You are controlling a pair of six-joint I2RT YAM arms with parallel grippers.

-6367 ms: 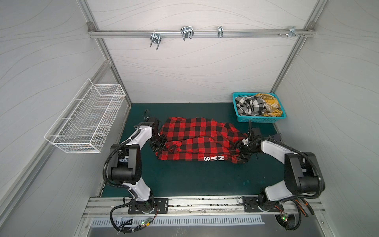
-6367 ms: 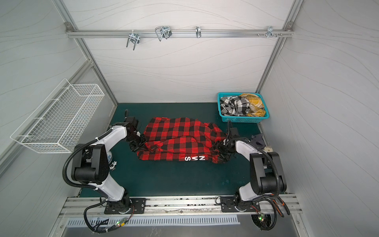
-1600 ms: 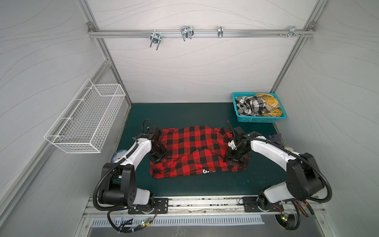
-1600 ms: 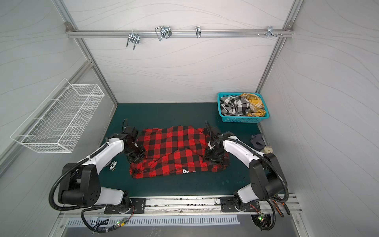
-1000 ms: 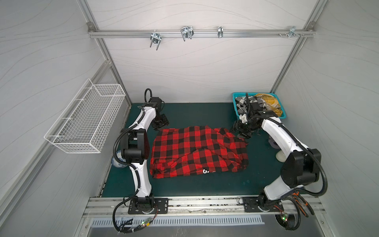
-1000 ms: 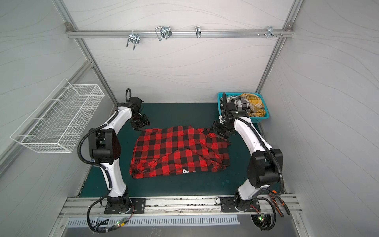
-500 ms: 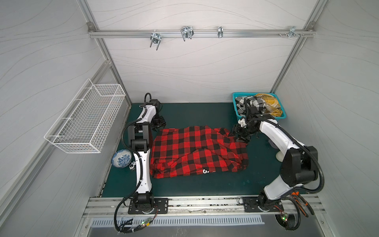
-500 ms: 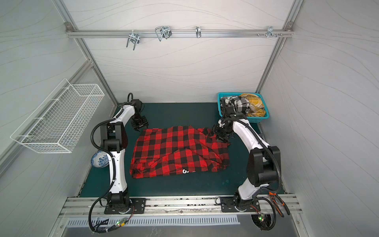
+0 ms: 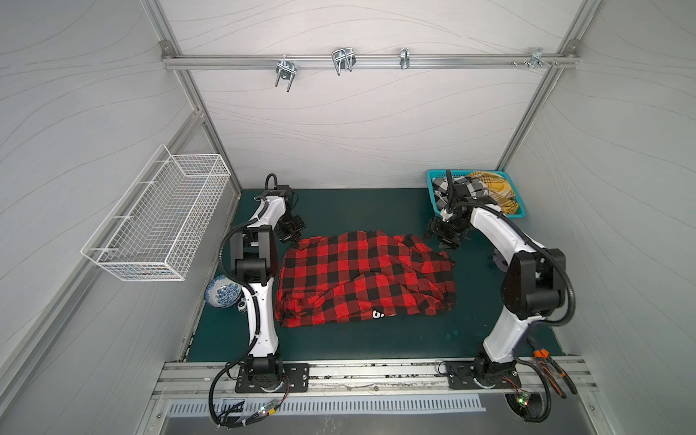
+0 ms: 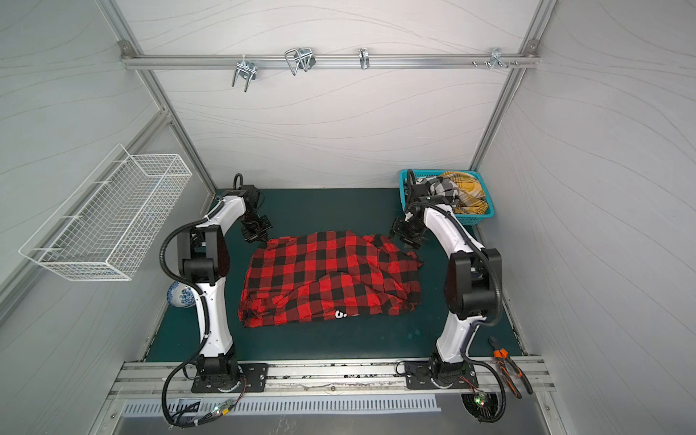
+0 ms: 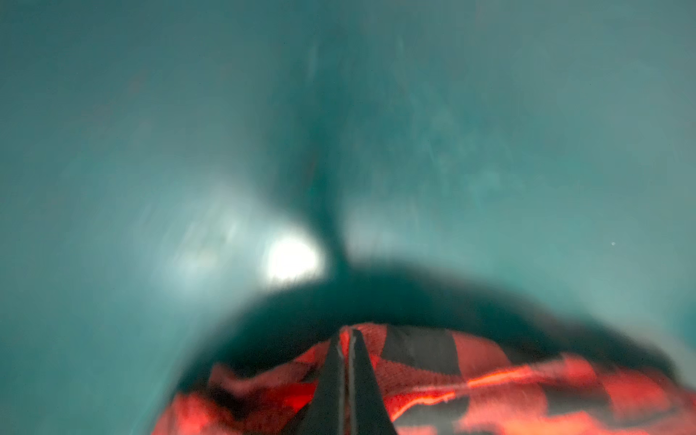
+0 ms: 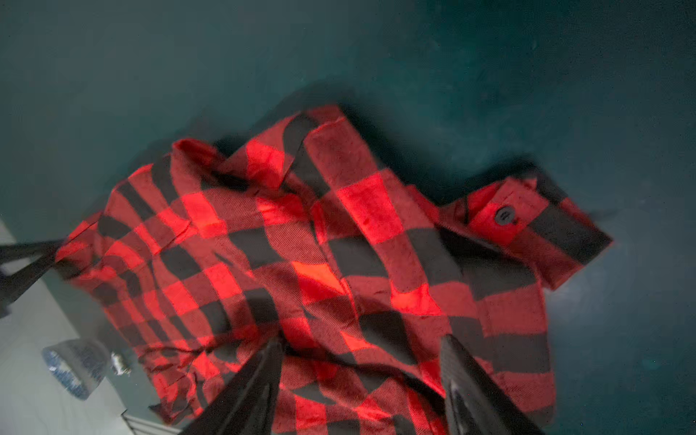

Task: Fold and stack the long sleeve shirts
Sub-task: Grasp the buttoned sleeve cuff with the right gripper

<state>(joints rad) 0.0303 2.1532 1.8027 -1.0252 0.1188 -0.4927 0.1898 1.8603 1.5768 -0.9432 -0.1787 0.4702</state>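
Your red shirt [image 9: 361, 278] is soft brushed twill in big red and black squares. It lies in a rumpled, roughly rectangular heap in the middle of the table [image 9: 357, 205], whose top is a smooth dark green mat. Ridged folds cross the shirt, one flap arches over its near half, and a scrap of white lettering shows at its near edge. In the right wrist view a cuff with a round dark button [image 12: 504, 215] sticks out of the heap onto the mat.

Your left hand [image 11: 345, 335] is clenched. Its two black tapered fingers [image 11: 367, 384] are pressed together with the shirt's cloth pinched at their tips. In both top views it sits at the shirt's far left corner. The cloth there is raised a little, with a shadow under it.

Your right hand [image 12: 361, 339] is released, its fingers spread wide with nothing gripped between them. It is poised over the shirt's far right part, and you cannot tell whether it touches the cloth.

In the table's far right corner, a teal plastic lattice basket [image 9: 432, 194] holds two more crumpled shirts, a black-and-white check [image 9: 475, 185] and a mustard plaid [image 9: 493, 188].
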